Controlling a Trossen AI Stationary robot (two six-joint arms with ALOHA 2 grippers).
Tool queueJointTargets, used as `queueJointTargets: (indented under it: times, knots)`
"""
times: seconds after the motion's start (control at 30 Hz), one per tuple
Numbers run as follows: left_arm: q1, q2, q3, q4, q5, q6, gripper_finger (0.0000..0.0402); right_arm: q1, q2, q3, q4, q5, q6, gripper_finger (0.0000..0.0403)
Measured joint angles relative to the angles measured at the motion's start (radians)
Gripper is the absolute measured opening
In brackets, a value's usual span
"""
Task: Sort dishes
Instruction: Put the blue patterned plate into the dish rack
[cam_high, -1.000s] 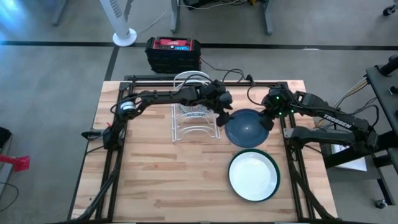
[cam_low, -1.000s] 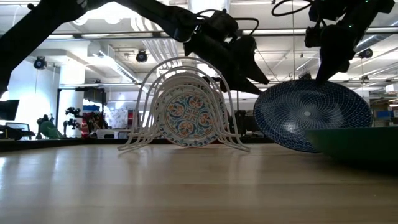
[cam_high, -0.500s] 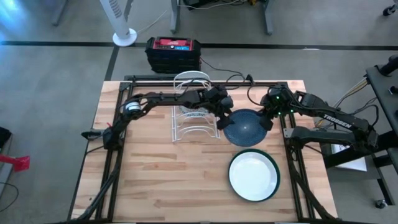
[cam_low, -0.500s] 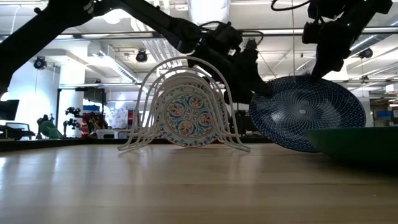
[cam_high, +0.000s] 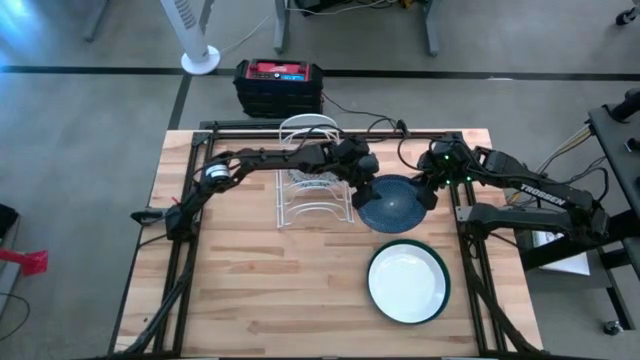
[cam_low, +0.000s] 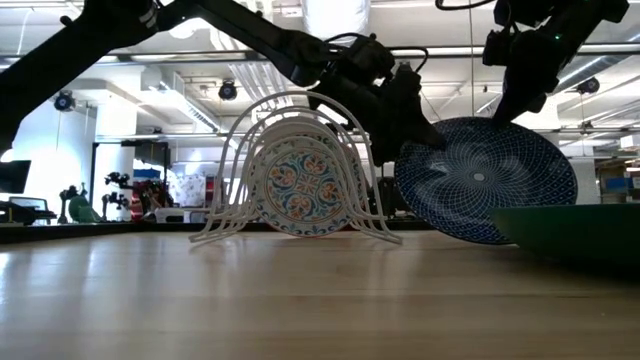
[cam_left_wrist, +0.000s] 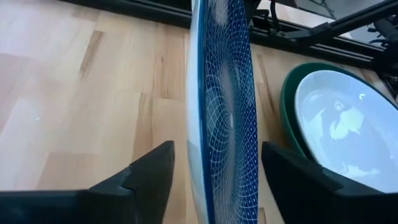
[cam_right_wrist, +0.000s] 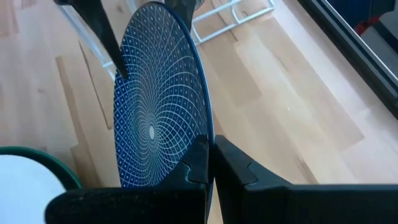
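The blue speckled dish (cam_high: 398, 204) stands tilted on edge between my two grippers; it also shows in the low view (cam_low: 485, 180). My right gripper (cam_right_wrist: 210, 146) is shut on its rim. My left gripper (cam_left_wrist: 214, 152) is open, one finger on either side of the dish's opposite rim (cam_low: 405, 150), with a gap on both sides. The floral dish (cam_low: 305, 188) stands upright in the white wire rack (cam_high: 300, 215). The plain white dish (cam_high: 405, 282) lies inside the green dish (cam_high: 443, 268) near the table's front right. My right gripper pinches the blue dish's rim (cam_right_wrist: 205, 127) between its two fingers, on the edge toward the table's right. The fingers come slanting down from the right (cam_low: 515, 95). The dish hangs tilted; whether its lower edge (cam_low: 470, 238) touches the table I cannot tell.
The wire rack (cam_low: 240, 150) stands just left of the blue dish, with free slots in front of the floral dish. A black and red box (cam_high: 279, 85) sits beyond the table's far edge. Bare wood lies at the table's left and near side.
My left gripper has gone toward the table's right and down to the blue dish, and its open fingers now stand on either side of the rim. The dish, held by my right gripper, has shifted a little toward the rack and stands steeper.
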Motion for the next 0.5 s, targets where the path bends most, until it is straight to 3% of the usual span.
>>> queueJointTargets:
  times: [0.17,0.33,0.5]
  knots:
    - [-0.002,0.004,-0.004,-0.004,-0.011,0.0,0.014,0.0,0.0,0.0,0.004,0.0,0.0,0.0]
    - [-0.007,0.004,-0.001,-0.01,-0.017,0.0,0.0024,0.001,-0.001,0.002,0.004,-0.01,-0.005,0.0]
    - [-0.011,0.004,0.002,-0.01,-0.021,0.003,0.0021,0.003,-0.008,0.003,0.001,-0.011,-0.002,0.0]
